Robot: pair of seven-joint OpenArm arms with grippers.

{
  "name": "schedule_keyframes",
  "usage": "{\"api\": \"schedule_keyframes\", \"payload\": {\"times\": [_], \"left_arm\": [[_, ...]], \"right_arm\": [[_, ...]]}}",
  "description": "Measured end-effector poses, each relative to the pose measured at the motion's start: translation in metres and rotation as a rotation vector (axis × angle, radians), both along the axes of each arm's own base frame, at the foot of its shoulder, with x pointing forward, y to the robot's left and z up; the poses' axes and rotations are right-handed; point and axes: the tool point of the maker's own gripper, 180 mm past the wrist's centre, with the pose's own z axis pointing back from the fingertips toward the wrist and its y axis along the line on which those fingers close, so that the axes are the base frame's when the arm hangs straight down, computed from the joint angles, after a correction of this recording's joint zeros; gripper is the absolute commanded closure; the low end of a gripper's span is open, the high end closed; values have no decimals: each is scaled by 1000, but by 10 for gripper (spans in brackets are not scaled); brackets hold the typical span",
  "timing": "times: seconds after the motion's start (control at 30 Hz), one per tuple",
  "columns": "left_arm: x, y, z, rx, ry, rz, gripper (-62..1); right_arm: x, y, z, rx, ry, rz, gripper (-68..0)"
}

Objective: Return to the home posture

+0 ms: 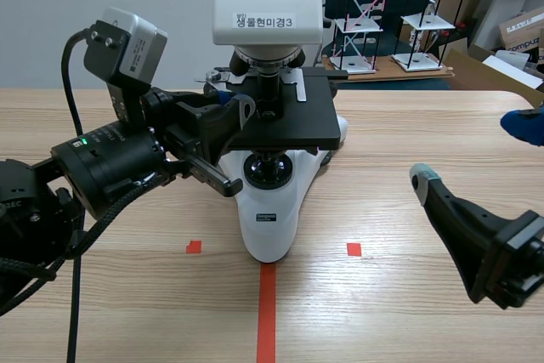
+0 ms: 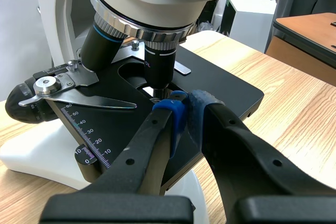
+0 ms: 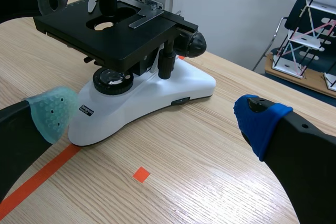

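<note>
Two black arms flank a white microscope (image 1: pixel 270 210) standing on the wooden worktop (image 1: pixel 399 312), with its base at the far end of the orange-red tape line (image 1: pixel 266 316). From the side, the left arm (image 1: pixel 102 167) comes in low and reaches to the microscope's black stage (image 1: pixel 289 125). The left jaws are pressed together, their blue pads (image 2: pixel 178 116) touching each other with nothing seen between them. Their tips are over the stage, just in front of the objective lens (image 2: pixel 160 66) that points down at the stage opening. Whether the pads rest on the stage I cannot tell. Low at the robot's right is the right arm (image 1: pixel 484 235), well apart from the microscope. The right jaws are spread wide, one grey-green pad (image 3: pixel 52 111) and one blue pad (image 3: pixel 260 121), gripping nothing. Beyond the worktop stand tiered wire racks (image 1: pixel 365 14) and a cardboard box (image 1: pixel 523 27); its contents cannot be made out.
</note>
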Motion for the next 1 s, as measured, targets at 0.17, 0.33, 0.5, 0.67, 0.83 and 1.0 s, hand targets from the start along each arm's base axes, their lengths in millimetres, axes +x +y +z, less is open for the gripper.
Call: {"api": "schedule_keyframes", "payload": {"times": [0.17,0.33,0.5,0.67,0.83,1.0], "left_arm": [[0,0,0,1,0,0,-32],[0,0,0,1,0,0,-32],[0,0,0,0,-1,0,-32],[-2,0,0,-9,-2,1,-32],[-3,3,-1,4,-6,-3,-32],[-13,9,8,10,-49,-22,-32]], "right_arm": [[0,0,0,0,0,0,-679],[0,0,0,0,0,0,-679],[0,0,0,0,0,0,-679],[0,0,0,-1,0,0,-679],[0,0,0,-1,0,0,-679],[0,0,0,-1,1,0,-679]]}}
